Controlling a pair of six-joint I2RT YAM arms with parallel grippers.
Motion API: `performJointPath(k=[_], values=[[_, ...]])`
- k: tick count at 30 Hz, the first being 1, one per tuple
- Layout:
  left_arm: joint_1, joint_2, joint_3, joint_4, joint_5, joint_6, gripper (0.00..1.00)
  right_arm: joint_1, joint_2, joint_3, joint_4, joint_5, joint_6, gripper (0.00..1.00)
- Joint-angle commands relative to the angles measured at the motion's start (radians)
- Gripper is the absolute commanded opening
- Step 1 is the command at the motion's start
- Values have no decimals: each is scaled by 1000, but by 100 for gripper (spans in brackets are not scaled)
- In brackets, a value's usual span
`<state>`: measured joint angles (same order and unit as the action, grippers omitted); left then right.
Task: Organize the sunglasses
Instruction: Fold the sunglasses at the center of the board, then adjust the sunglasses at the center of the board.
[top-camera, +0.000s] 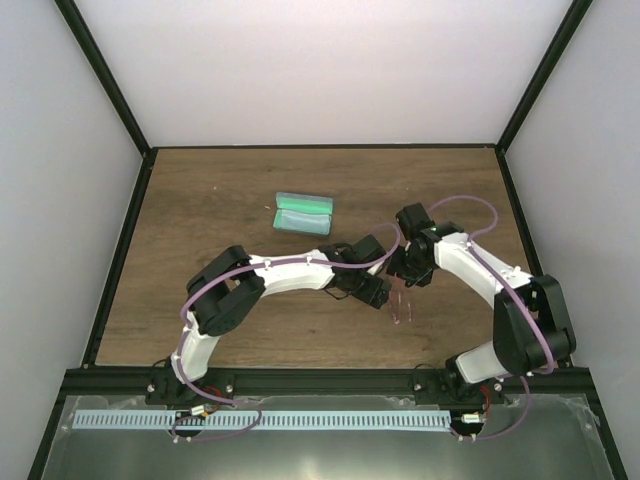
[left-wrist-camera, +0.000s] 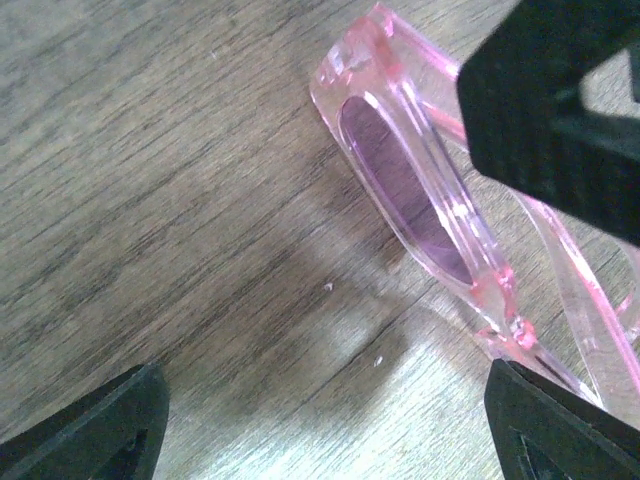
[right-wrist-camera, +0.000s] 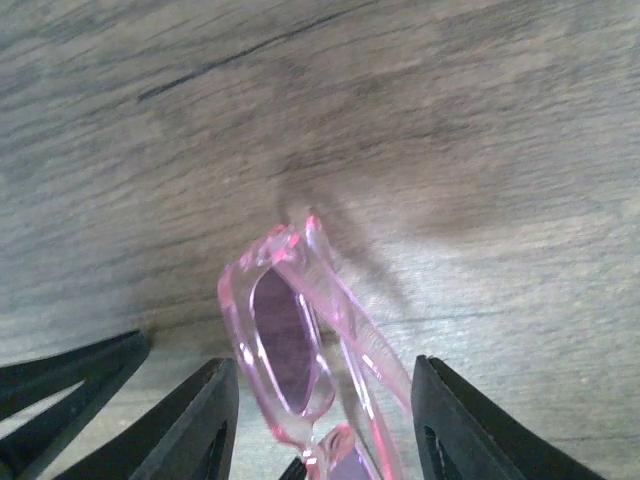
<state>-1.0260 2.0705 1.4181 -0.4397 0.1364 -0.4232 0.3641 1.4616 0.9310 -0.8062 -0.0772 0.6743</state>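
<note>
The pink translucent sunglasses (top-camera: 402, 308) lie folded on the wooden table, right of centre and near the front. My right gripper (right-wrist-camera: 320, 400) is open around them. One lens end (right-wrist-camera: 285, 340) stands between the two fingers, with a gap on each side. My left gripper (left-wrist-camera: 320, 400) is open just to the left of the sunglasses (left-wrist-camera: 420, 190), with only bare wood between its fingers. In the top view the two grippers (top-camera: 375, 292) (top-camera: 405, 272) nearly meet over the sunglasses.
A grey-blue case (top-camera: 303, 212) lies open, green inside up, further back and to the left of the grippers. A black finger of the right gripper (left-wrist-camera: 550, 110) hangs close over the glasses in the left wrist view. Black frame rails border the table (top-camera: 220, 300).
</note>
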Motion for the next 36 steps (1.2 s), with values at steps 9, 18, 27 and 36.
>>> performJointPath(k=[9,18,27,36], values=[[-2,-131,-199,-172,-35,-22,89,111,-1,-94,34,17,14,58],[0,-202,-291,-159,-49,-46,89,111,-31,-99,22,32,21,38],[-1,-197,-279,-161,-53,-35,89,111,-60,-80,-11,40,24,36],[-1,-168,-277,-135,-30,-40,89,111,-130,-30,-77,71,-22,83]])
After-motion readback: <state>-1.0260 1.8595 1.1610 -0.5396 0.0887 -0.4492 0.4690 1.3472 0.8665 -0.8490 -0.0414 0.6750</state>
